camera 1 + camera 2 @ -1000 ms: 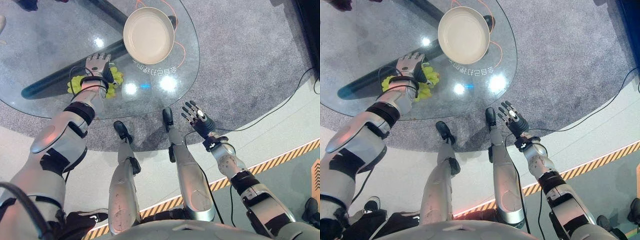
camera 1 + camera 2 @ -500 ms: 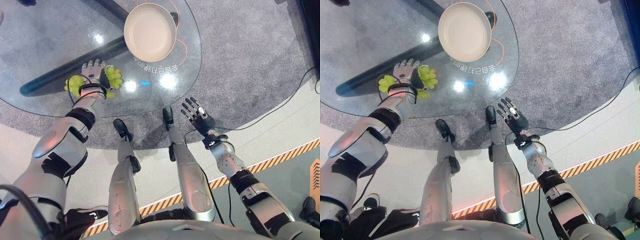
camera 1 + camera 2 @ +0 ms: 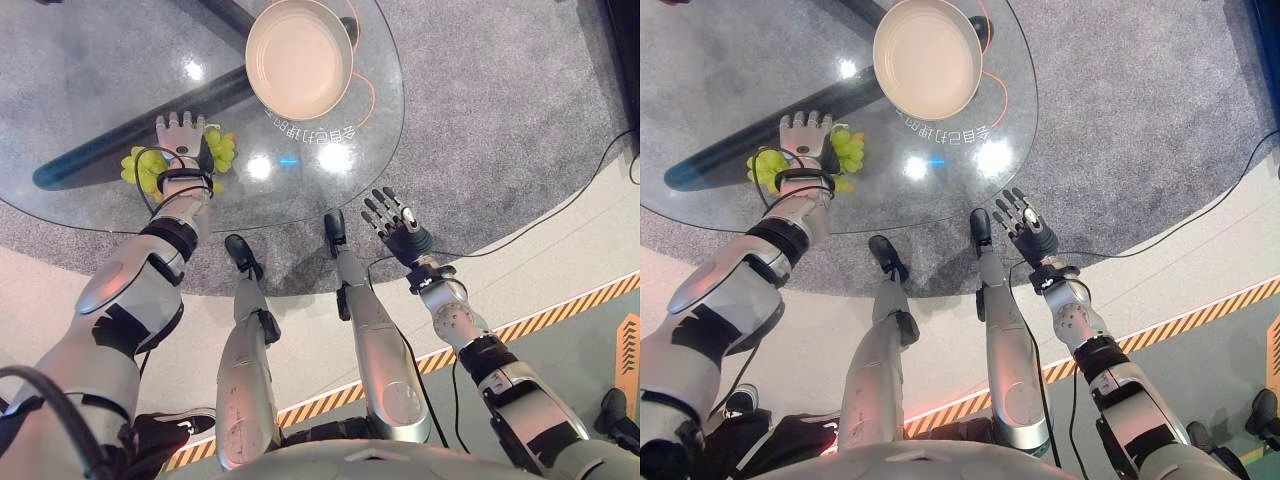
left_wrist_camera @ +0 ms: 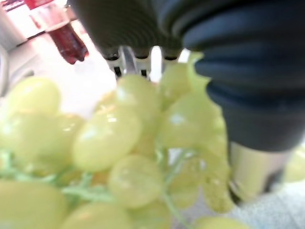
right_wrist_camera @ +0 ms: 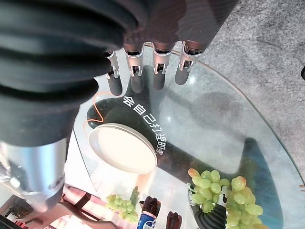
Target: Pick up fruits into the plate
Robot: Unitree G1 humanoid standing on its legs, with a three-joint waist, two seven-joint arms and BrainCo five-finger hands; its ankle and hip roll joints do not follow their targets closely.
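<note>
Round glass table (image 3: 90, 60) seen from my head camera, standing on grey carpet (image 3: 500, 120); a dark bar (image 3: 120, 135) shows through the glass from 9 o'clock toward the centre, and a thin orange line (image 3: 366, 95) curves at the plate's 4 o'clock side. The cream plate (image 3: 298, 58) sits at about 1 o'clock of the tabletop, nothing in it, with no object between it and the fruit. The task's thing, a bunch of green grapes (image 3: 138, 168), is pale yellow-green, round-berried, on thin green stems, and lies on the glass near the table's 7 o'clock edge, well apart from the plate. My left hand (image 3: 180, 140) lies directly over the bunch, berries spilling out at its 3 and 9 o'clock sides; its fingers reach straight toward 12 o'clock, not curled round the fruit. My right hand (image 3: 395, 222) hangs off the table past its 5 o'clock edge, over the carpet, fingers spread and holding nothing.
</note>
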